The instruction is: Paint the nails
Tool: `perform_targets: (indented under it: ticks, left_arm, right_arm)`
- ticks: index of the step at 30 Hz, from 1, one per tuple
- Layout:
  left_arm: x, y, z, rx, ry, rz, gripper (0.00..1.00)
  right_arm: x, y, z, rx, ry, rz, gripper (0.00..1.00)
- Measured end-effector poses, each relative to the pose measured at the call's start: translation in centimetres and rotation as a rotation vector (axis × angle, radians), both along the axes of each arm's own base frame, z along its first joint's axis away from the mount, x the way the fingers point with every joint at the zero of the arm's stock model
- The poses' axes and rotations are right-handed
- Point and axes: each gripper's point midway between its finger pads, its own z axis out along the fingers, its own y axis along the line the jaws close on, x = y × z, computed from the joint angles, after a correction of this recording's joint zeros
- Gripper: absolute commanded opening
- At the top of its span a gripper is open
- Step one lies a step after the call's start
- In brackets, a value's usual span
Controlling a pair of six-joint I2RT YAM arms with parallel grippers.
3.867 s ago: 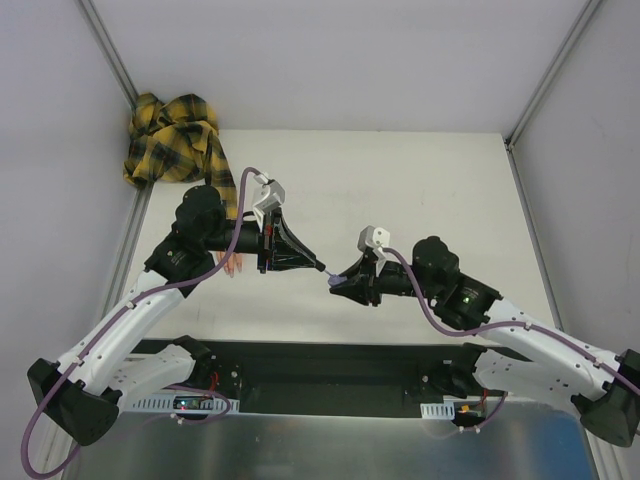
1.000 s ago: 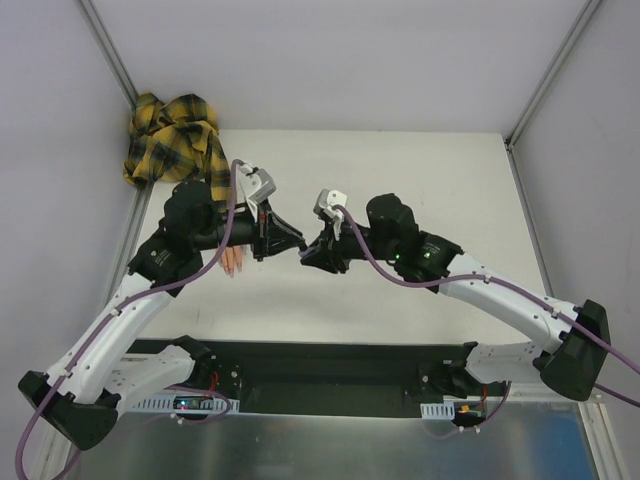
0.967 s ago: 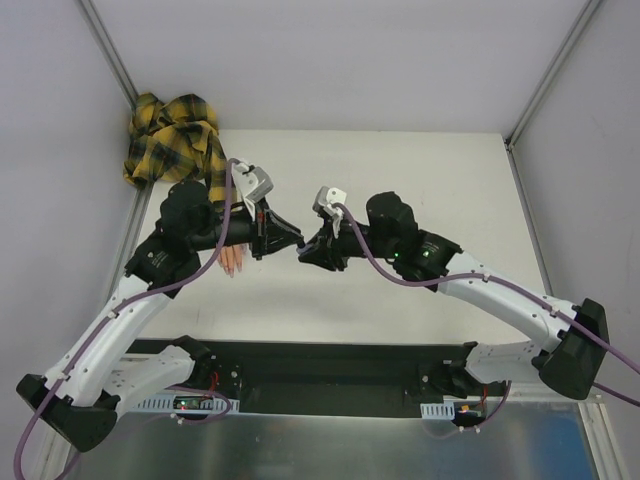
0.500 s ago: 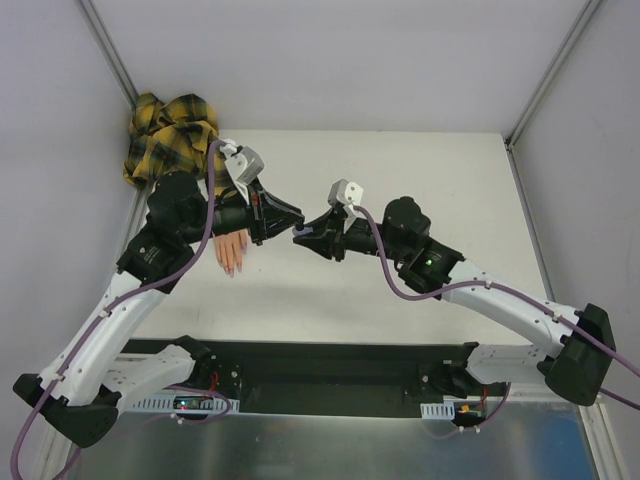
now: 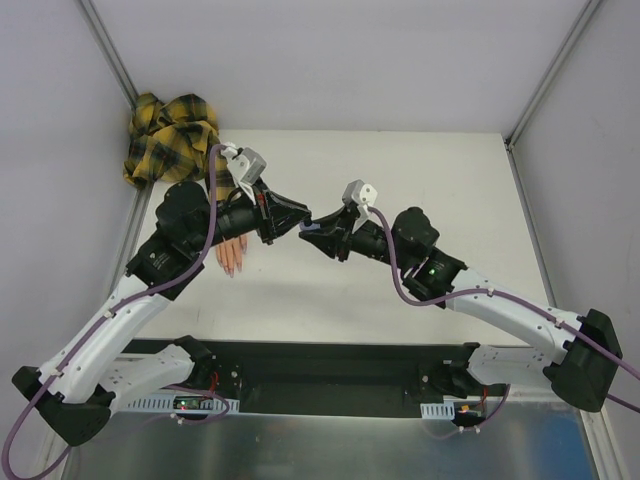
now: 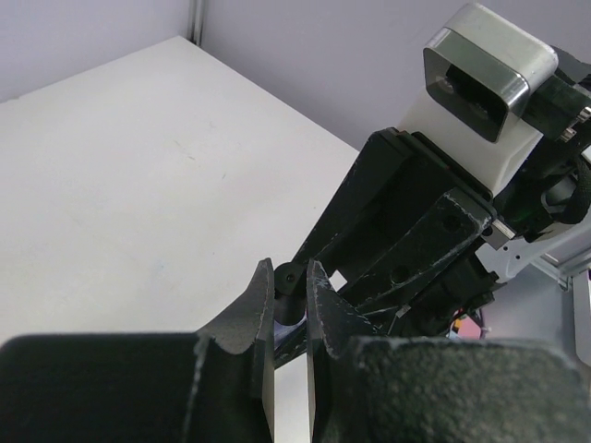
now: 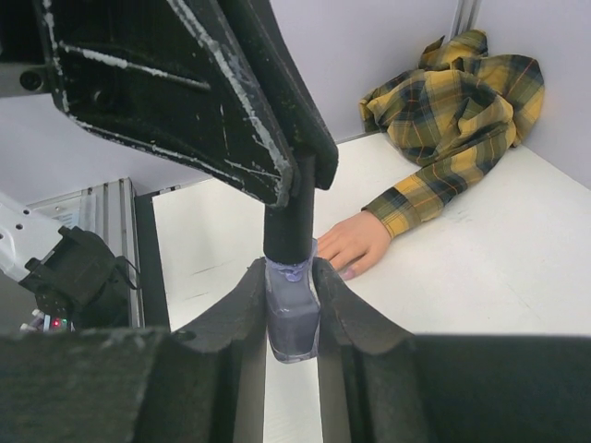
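A small purple bottle [image 7: 293,318] with a black cap [image 7: 289,226] is held above the table between the two grippers. My right gripper [image 7: 289,269] is shut on the bottle's glass body. My left gripper [image 6: 289,273] is shut on the black cap [image 6: 288,279]. In the top view the two grippers, left [image 5: 298,221] and right [image 5: 314,232], meet tip to tip. The fake hand [image 5: 232,254] lies palm down on the table to their left, under my left arm. Its purplish nails [image 7: 347,272] show beyond the bottle, and its plaid sleeve [image 7: 406,205] runs back.
The bunched yellow-black plaid shirt [image 5: 172,138] lies in the far left corner against the wall. White walls with metal posts [image 5: 110,50] close the table on three sides. The black base rail [image 5: 330,370] runs along the near edge.
Both grippers, joined at the bottle, have drifted slightly right and away from the bases in the last half second. The fake hand has not moved.
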Motion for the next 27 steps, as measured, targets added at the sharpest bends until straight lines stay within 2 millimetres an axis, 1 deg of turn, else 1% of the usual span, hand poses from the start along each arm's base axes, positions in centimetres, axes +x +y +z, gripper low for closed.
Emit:
perform_targets:
  ticks: [10,11,12,14,15,17,18,19,21,22,24,25,27]
  left_arm:
    - [0.3,0.0,0.0,-0.019,-0.028,0.039,0.0]
    - [0.3,0.0,-0.1,-0.019,-0.027,0.04,0.07]
    - [0.3,0.0,-0.1,-0.019,-0.027,0.04,0.11]
    - [0.2,0.0,0.0,-0.022,-0.029,0.042,0.23]
    - [0.2,0.0,0.1,-0.023,-0.03,0.046,0.37]
    - [0.1,0.3,-0.3,-0.013,-0.016,0.054,0.48]
    - [-0.2,0.4,-0.8,0.0,0.006,0.056,0.59]
    - [-0.3,0.5,-1.1,0.008,0.022,0.064,0.63]
    - [-0.2,1.1,-1.0,0.02,0.033,0.097,0.72]
    - [-0.3,1.4,-0.9,0.024,0.043,0.111,0.74]
    - [-0.7,2.1,0.2,0.016,0.043,0.132,0.76]
    - [-1.0,2.5,0.9,0.004,0.041,0.139,0.79]
    - [-1.7,3.2,2.6,-0.027,0.026,0.15,0.79]
  right_arm:
    - [0.2,0.0,0.1,0.019,0.042,-0.017,0.0]
    - [0.1,0.0,0.1,0.019,0.044,-0.016,0.0]
    - [0.2,-0.1,0.1,0.019,0.044,-0.017,0.0]
    - [0.0,0.0,0.1,0.017,0.043,-0.008,0.0]
    - [0.0,0.0,0.1,0.016,0.041,0.0,0.0]
    - [-0.2,0.1,0.4,0.022,0.03,0.012,0.0]
    - [-0.3,0.1,0.8,0.031,0.017,0.02,0.0]
    - [-0.4,0.2,1.2,0.037,0.003,0.028,0.0]
    - [-0.7,0.2,1.6,0.043,-0.012,0.042,0.0]
    - [-0.7,0.2,1.7,0.045,-0.019,0.047,0.0]
    - [-1.0,0.3,1.9,0.045,-0.031,0.062,0.0]
    - [-1.1,0.3,2.0,0.044,-0.037,0.071,0.0]
    - [-1.3,0.4,2.1,0.043,-0.043,0.079,0.0]
